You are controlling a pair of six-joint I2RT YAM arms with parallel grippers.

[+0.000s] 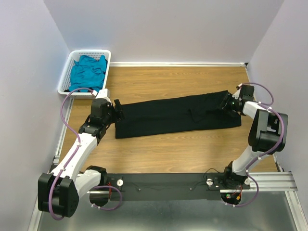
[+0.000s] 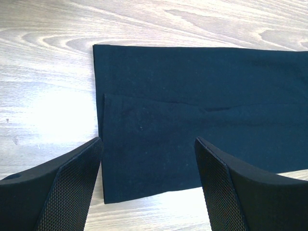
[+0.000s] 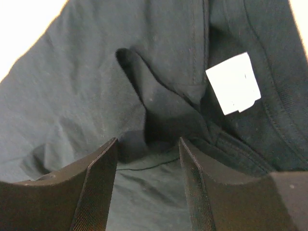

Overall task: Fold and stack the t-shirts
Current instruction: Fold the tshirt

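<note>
Top external | left tool [image 1: 117,111] spread at black t-shirt [image 1: 175,114] hem end | right tool [image 1: 226,103] spread over opposite end

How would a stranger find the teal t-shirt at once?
Look by the far left corner of the wooden table, where a white basket stands. The crumpled teal t-shirt lies inside it, whereas the black t-shirt lies folded long on the table.
</note>
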